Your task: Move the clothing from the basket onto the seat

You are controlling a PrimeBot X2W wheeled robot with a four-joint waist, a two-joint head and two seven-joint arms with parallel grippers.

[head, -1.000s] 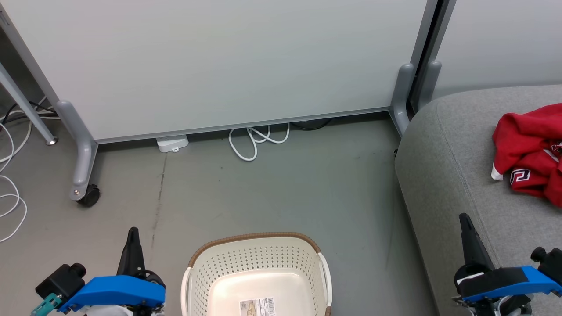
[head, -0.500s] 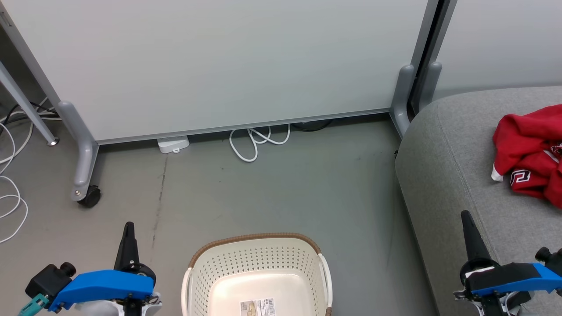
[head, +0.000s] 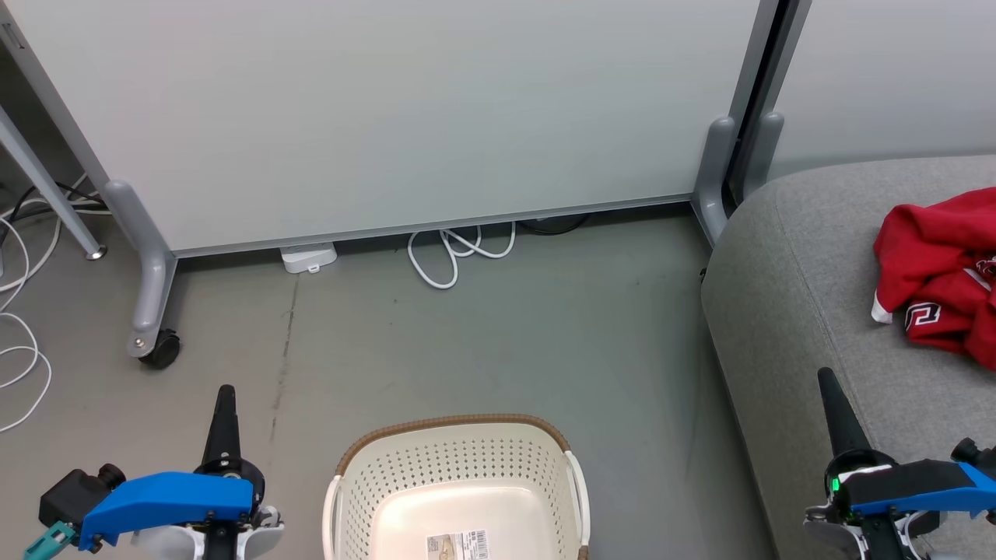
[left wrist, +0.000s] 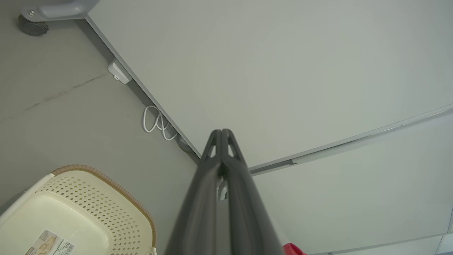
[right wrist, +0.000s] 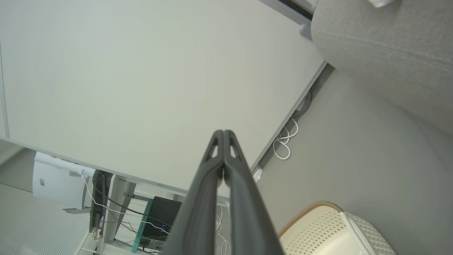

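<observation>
A wide white partition panel (head: 389, 117) on grey legs spans the far side of the scene, and the grey floor (head: 482, 342) runs from its foot toward the robot. On the right, the grey seat (head: 817, 295) rises from the floor with its rounded corner close to the panel's right leg. The cream basket (head: 455, 424) stands on the floor at the near edge, between the two arms and well apart from the seat, and the bare bottom of its interior is in plain sight. The red clothing (head: 934, 264) lies crumpled on top of the seat at the far right, with white trim and a lettered patch facing up. The left gripper (head: 226, 397) hangs over the floor to the left of the basket, and the left wrist view shows its fingers pressed together with nothing between them. The right gripper (head: 826, 381) sits over the near edge of the seat, its fingers likewise pressed together and holding nothing. A looped white cable (head: 455, 253) and a small white box (head: 308, 256) lie under the panel's lower edge. A black caster (head: 159, 348) carries the panel's left leg. A paper label (head: 457, 544) lies on the basket's bottom.
</observation>
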